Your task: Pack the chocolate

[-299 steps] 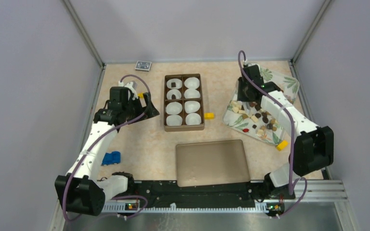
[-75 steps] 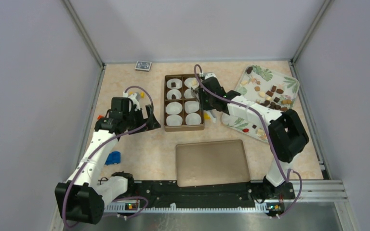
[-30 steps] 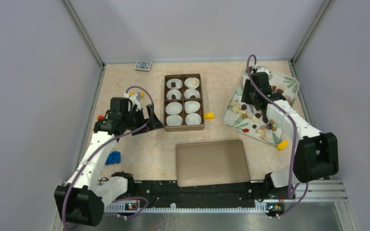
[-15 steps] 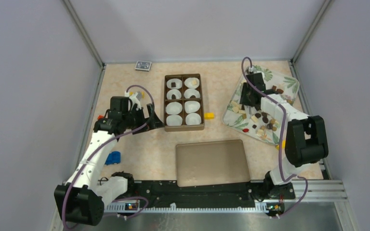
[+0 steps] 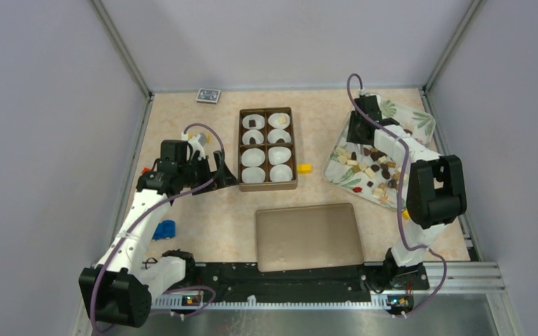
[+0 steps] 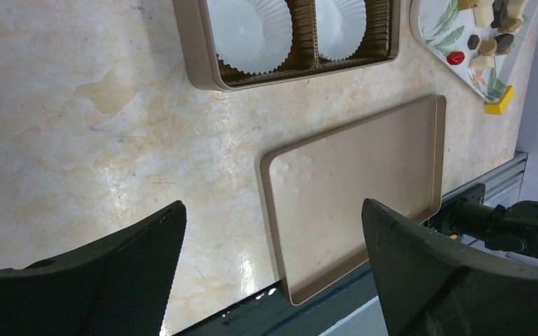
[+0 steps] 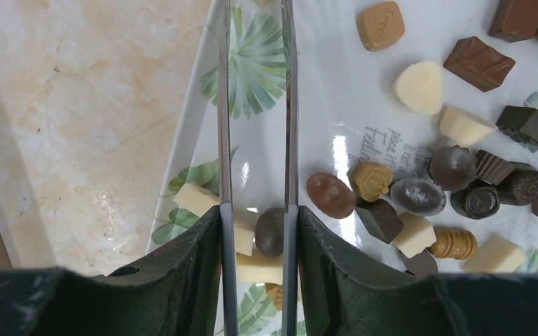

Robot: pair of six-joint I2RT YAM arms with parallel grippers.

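Observation:
The chocolate [image 5: 380, 166] lies as many small dark, brown and cream pieces on a leaf-patterned tray [image 5: 422, 120] at the right. My right gripper [image 5: 357, 140] hovers over the tray's left part. In the right wrist view its thin blades [image 7: 254, 28] stand a narrow gap apart, gripping nothing. A dark round piece [image 7: 271, 231] and cream pieces [image 7: 196, 199] lie on the tray [image 7: 252, 77] beneath them. The brown box [image 5: 241, 150] holds white paper cups, the top ones with a piece each [image 5: 252, 122]. My left gripper [image 5: 225, 170] stands wide open left of the box.
The flat box lid [image 5: 308, 236] lies near the front, also in the left wrist view [image 6: 364, 189]. A yellow block [image 5: 304, 168] sits right of the box, another [image 6: 499, 101] by the tray. A blue object [image 5: 162, 229] and a card deck [image 5: 208, 95] lie on the left.
My right arm came back from the box to the tray, then shifted a little toward the tray's far left part. The left arm has hardly moved.

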